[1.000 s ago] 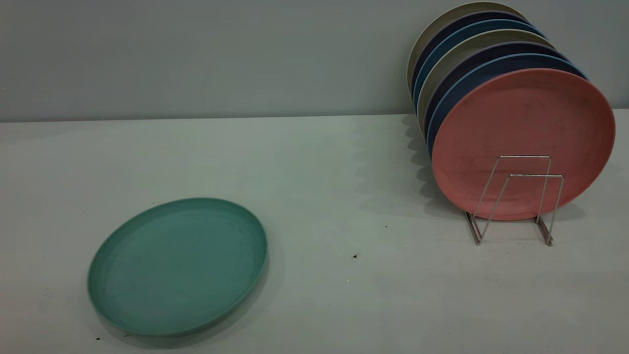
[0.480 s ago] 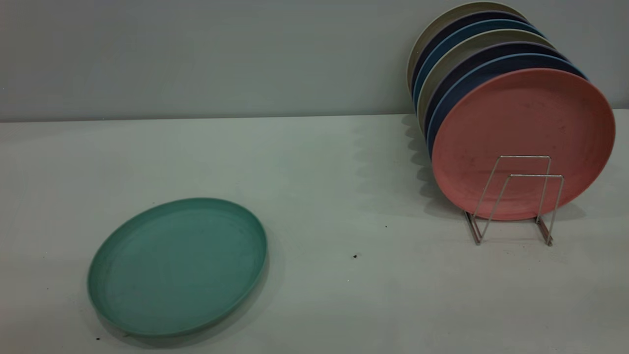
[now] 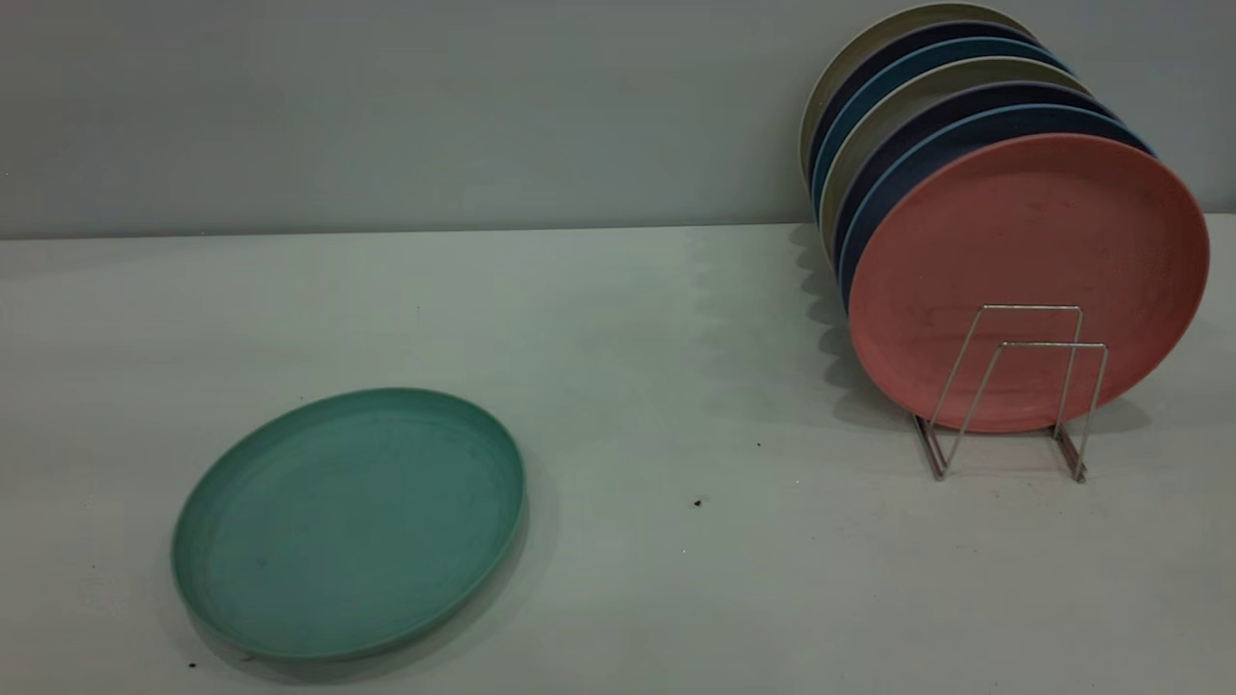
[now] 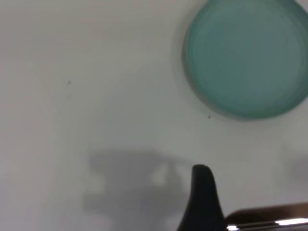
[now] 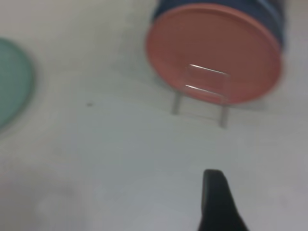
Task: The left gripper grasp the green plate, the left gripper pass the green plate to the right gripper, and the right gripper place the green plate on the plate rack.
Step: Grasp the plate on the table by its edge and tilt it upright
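One green plate (image 3: 349,523) lies flat on the table (image 3: 676,598), well apart from the rack (image 3: 1009,391), which holds a pink plate (image 3: 1028,251) in front. Left gripper (image 4: 204,197) and right gripper (image 5: 216,202) hover above; finger state cannot be told.

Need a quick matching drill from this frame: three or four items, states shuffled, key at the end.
Items:
1. green plate
2. pink plate
3. rack
4. left pincer

States:
A. front of the upright stack
B. flat on the table, alone
C. above bare table, off the plate
D. two front wire loops empty

Pairs: 1-B, 2-A, 3-D, 4-C
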Controlling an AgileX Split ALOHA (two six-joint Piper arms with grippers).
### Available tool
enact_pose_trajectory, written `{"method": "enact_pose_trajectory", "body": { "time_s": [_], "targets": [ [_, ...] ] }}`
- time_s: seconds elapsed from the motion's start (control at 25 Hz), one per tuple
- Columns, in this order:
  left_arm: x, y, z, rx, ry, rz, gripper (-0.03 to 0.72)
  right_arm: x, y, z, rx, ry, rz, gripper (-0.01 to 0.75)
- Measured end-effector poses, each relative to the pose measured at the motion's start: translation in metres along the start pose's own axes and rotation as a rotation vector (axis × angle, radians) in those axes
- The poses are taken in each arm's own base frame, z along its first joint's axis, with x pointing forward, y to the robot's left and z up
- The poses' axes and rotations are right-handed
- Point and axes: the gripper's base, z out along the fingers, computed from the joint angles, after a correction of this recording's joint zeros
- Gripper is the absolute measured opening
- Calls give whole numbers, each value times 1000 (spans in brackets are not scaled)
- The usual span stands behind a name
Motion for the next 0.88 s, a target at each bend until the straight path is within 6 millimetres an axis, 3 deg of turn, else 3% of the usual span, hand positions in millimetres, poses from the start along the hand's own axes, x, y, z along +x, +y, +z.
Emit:
{"method": "enact_pose_trajectory", "body": {
  "time_s": [0.16, 0.32, 0.6, 0.72, 0.88],
  "targets": [
    [-30, 1, 38, 30, 57, -33, 589, -10, 2, 41, -138, 39, 11, 471],
    [-50, 2, 75, 58, 131, -54, 589, -17, 16, 82, -280, 53, 6, 471],
    [-68, 8, 147, 63, 287, -46, 589, -8, 72, 155, -454, 186, 9, 471],
    [-70, 10, 182, 66, 354, -34, 589, -4, 95, 179, -514, 235, -1, 471],
    [-72, 17, 228, 69, 424, -33, 589, 0, 110, 204, -560, 279, 36, 471]
  ]
}}
